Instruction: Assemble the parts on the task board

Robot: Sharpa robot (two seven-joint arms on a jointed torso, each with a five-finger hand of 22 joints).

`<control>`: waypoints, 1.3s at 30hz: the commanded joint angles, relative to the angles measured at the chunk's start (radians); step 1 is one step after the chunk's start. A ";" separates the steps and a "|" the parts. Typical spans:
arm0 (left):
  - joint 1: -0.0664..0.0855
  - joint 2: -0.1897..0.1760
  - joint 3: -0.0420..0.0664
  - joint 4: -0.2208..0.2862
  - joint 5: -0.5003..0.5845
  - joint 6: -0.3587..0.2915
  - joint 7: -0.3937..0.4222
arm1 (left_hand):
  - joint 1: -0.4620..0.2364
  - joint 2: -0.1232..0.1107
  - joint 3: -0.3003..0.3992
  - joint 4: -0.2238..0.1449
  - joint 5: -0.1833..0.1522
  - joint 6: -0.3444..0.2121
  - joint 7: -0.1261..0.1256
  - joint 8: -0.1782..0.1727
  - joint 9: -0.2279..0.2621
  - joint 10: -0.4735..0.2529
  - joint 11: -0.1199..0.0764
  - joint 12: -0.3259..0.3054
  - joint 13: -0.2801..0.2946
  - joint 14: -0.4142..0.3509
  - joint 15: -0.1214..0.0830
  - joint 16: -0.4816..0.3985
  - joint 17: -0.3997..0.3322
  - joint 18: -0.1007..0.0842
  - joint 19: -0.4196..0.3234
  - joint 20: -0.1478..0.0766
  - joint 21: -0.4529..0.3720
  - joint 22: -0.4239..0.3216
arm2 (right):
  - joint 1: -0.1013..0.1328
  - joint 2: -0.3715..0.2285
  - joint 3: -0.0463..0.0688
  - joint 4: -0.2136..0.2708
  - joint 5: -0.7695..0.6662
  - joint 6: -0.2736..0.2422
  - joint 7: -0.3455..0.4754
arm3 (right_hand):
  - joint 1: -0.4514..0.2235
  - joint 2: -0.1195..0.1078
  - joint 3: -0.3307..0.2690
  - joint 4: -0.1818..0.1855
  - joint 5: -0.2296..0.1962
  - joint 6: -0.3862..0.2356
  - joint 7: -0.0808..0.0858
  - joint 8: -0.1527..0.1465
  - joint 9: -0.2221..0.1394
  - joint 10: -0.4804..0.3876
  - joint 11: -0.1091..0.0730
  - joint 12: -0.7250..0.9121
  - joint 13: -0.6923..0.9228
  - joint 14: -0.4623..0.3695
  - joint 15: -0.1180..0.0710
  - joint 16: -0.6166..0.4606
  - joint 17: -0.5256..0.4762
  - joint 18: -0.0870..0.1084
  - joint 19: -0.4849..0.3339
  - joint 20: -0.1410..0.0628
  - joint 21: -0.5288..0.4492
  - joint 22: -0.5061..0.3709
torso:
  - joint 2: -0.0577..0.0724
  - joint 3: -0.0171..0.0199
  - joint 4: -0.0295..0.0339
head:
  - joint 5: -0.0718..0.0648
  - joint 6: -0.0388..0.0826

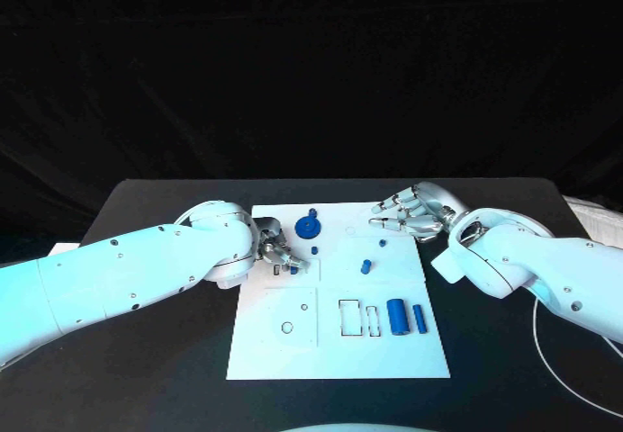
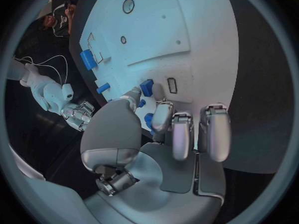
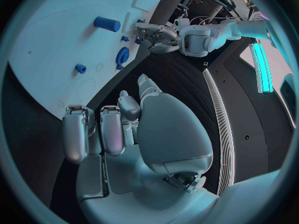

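Observation:
The white task board (image 1: 279,346) lies mid-table. My left hand (image 1: 275,247) is low over the board's left side, thumb and a finger closed and empty above a small blue part (image 2: 142,103); another blue piece (image 2: 147,87) lies just beyond the fingertips, beside a rectangular slot. A blue round part (image 1: 309,227) stands near the far edge, also seen in the right wrist view (image 3: 122,57). A small blue peg (image 1: 366,265) lies mid-board. A blue block (image 1: 399,317) and a blue cylinder (image 1: 419,317) lie at the near right. My right hand (image 1: 413,209) hovers at the board's far right corner, fingers apart and holding nothing.
Black table (image 1: 156,198) surrounds the board on all sides. A white cable (image 1: 552,355) lies on the table at the near right. A round hole (image 1: 288,328) and a rectangular frame slot (image 1: 350,318) mark the board's near half.

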 commanded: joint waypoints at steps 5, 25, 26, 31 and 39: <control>0.001 -0.026 0.025 0.029 0.038 -0.020 -0.013 | 0.003 0.011 -0.026 0.006 0.001 0.000 0.004 0.003 0.001 0.002 -0.001 -0.003 -0.007 0.105 -0.006 0.003 0.263 -0.013 0.059 -0.007 -0.001 0.165 | -0.002 0.002 0.000 -0.005 0.001 -0.003 0.006 | -0.001 0.003 -0.006 0.002 0.005 0.005 -0.002 0.002 0.001 -0.009 0.000 -0.007 -0.002 0.041 -0.003 -0.006 -0.002 0.017 -0.009 0.001 -0.006 0.009 | -0.002 0.0004 0.0005 | 0.001 0.003; 0.140 -0.030 0.058 -0.141 0.162 0.073 -0.006 | 0.151 0.058 -0.182 0.009 -0.001 -0.130 0.080 -0.138 -0.093 -0.185 0.065 -0.222 -0.257 0.105 0.048 0.003 0.263 0.011 0.010 0.041 -0.088 0.072 | -0.006 0.012 -0.001 -0.019 0.005 -0.002 0.007 | -0.003 0.003 -0.008 0.003 0.007 0.005 -0.002 0.002 0.001 -0.010 0.000 -0.007 -0.003 0.041 -0.003 -0.006 -0.002 0.017 -0.010 0.001 -0.007 0.008 | 0.001 0.0002 0.0011 | 0.012 0.017; 0.141 -0.022 0.056 -0.154 0.157 0.075 -0.004 | 0.152 0.060 -0.183 0.010 -0.001 -0.128 0.080 -0.139 -0.095 -0.183 0.065 -0.219 -0.255 0.105 0.048 0.003 0.263 0.011 0.011 0.041 -0.086 0.074 | -0.006 0.012 -0.001 -0.019 0.005 -0.002 0.007 | -0.004 0.004 -0.009 0.004 0.008 0.005 -0.002 0.002 0.001 -0.010 0.000 -0.007 -0.003 0.041 -0.003 -0.006 -0.002 0.017 -0.010 0.001 -0.007 0.008 | 0.001 -0.0009 0.0008 | 0.012 0.017; 0.140 0.014 0.049 -0.208 0.125 0.091 -0.003 | 0.160 0.078 -0.191 0.012 -0.001 -0.106 0.077 -0.143 -0.112 -0.165 0.062 -0.199 -0.239 0.105 0.047 0.003 0.263 0.008 0.018 0.043 -0.077 0.086 | -0.008 0.014 -0.001 -0.018 0.006 0.001 0.008 | -0.004 0.005 -0.009 0.004 0.009 0.005 -0.002 0.002 0.000 -0.010 0.000 -0.007 -0.003 0.041 -0.003 -0.006 -0.001 0.017 -0.010 0.001 -0.007 0.008 | 0.004 -0.0035 -0.0026 | 0.016 0.016; 0.135 0.061 0.035 -0.283 0.099 0.136 -0.004 | 0.150 0.083 -0.222 0.013 -0.002 -0.074 0.068 -0.139 -0.128 -0.143 0.055 -0.177 -0.220 0.105 0.041 0.003 0.263 0.005 0.027 0.038 -0.065 0.101 | -0.010 0.015 -0.001 -0.015 0.006 0.001 0.009 | -0.004 0.006 -0.010 0.004 0.011 0.005 -0.002 0.002 0.000 -0.010 0.000 -0.006 -0.003 0.041 -0.003 -0.006 -0.001 0.017 -0.009 0.001 -0.007 0.008 | 0.005 -0.0042 -0.0017 | 0.020 0.015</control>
